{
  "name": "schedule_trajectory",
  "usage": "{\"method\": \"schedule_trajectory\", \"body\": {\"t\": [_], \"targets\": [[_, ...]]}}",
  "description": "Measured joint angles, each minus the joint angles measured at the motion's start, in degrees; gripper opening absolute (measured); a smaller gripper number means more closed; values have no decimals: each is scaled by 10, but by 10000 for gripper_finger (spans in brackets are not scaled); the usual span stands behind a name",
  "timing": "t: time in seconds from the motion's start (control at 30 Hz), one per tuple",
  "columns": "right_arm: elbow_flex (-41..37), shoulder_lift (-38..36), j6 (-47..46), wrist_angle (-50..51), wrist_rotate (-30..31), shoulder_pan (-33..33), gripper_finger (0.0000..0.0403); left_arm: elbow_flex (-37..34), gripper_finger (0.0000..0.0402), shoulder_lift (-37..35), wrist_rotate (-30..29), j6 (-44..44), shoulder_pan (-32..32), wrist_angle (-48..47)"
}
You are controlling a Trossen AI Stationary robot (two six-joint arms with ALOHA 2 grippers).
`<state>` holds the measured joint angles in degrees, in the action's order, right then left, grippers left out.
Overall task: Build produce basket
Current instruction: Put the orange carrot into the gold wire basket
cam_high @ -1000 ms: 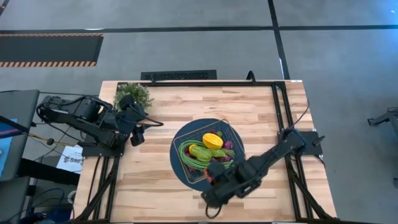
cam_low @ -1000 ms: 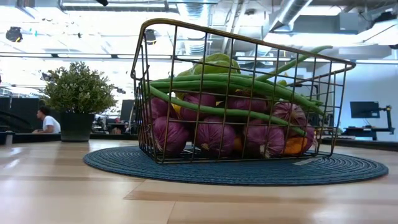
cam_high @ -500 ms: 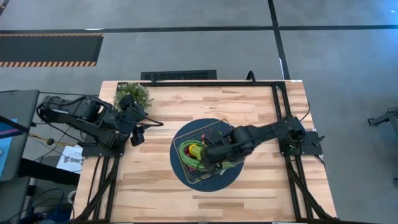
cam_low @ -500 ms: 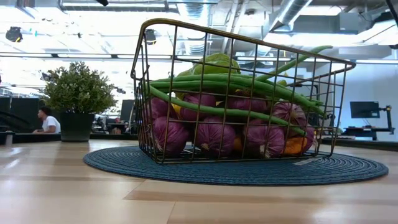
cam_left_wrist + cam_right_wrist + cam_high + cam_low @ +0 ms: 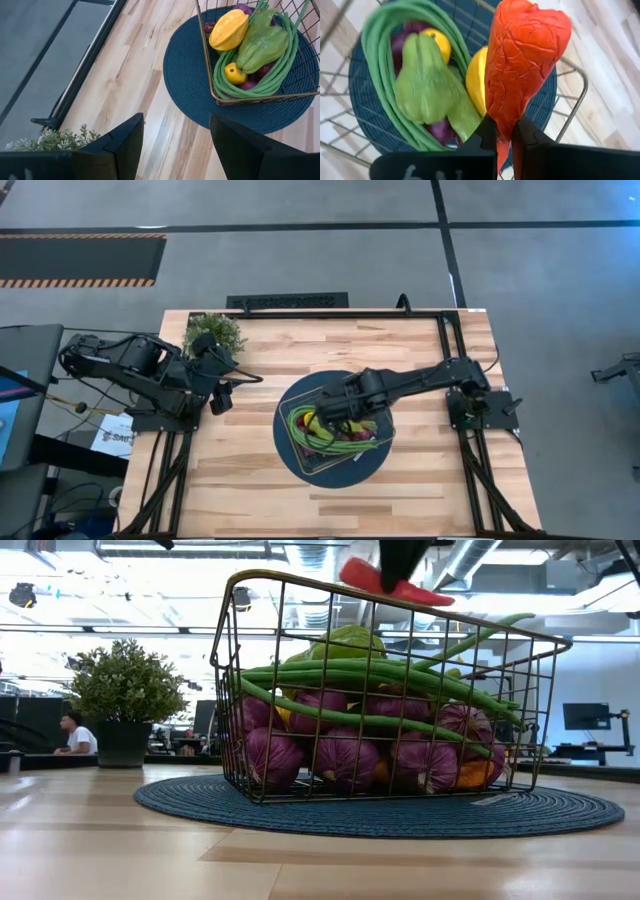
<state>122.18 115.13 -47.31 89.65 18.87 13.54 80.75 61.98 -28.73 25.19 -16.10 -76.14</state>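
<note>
The wire basket (image 5: 372,442) stands on a round dark blue mat (image 5: 290,452) at mid-table. Inside it are long green beans (image 5: 370,675), round purple vegetables (image 5: 345,755), a green pepper (image 5: 422,80) and a yellow pepper (image 5: 229,30). My right gripper (image 5: 504,127) hovers over the basket (image 5: 240,580), shut on a wrinkled red pepper (image 5: 390,585). My left gripper (image 5: 175,145) waits open near the table's left edge (image 5: 222,395), beside the plant. My right gripper pinches the red pepper between its two fingers at the narrow end (image 5: 502,137). The fingers come down from above. The pepper's broad end (image 5: 530,35) points away from the fingers. The pepper is lifted clear, tilted close to level, just above the basket's rim (image 5: 470,625).
A bushy potted plant (image 5: 213,330) stands at the far left corner, close to my left arm. The mat (image 5: 380,812) reaches out past the basket on all sides. Bare wood lies along the near edge (image 5: 330,505) and to the far right (image 5: 420,345).
My right arm has swung from the table's near edge toward the far edge and now stands over the basket, carrying the red pepper. In the low view the pepper and gripper have come in from above over the basket's rim. The basket has stayed put.
</note>
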Motion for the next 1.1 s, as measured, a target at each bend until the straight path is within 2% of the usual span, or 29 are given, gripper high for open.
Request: {"method": "schedule_trajectory", "body": {"t": [0.27,0.47,0.63,0.8,0.93,1.1], "targets": [[-85,-32,-4,-21,-25,-3,18,0,213,0,1,-3,0,0],[-186,-147,-58,-59,0,-6,18,0,212,0,1,-5,0,0],[-307,-274,-100,-160,39,-3,18,0,212,0,2,-5,0,0],[-461,-373,-112,-333,42,2,18,0,212,0,0,-5,0,0],[-561,-407,-112,-460,37,4,18,0,212,0,0,2,0,0],[-614,-413,-112,-509,6,0,18,0,212,0,0,9,0,0]]}}
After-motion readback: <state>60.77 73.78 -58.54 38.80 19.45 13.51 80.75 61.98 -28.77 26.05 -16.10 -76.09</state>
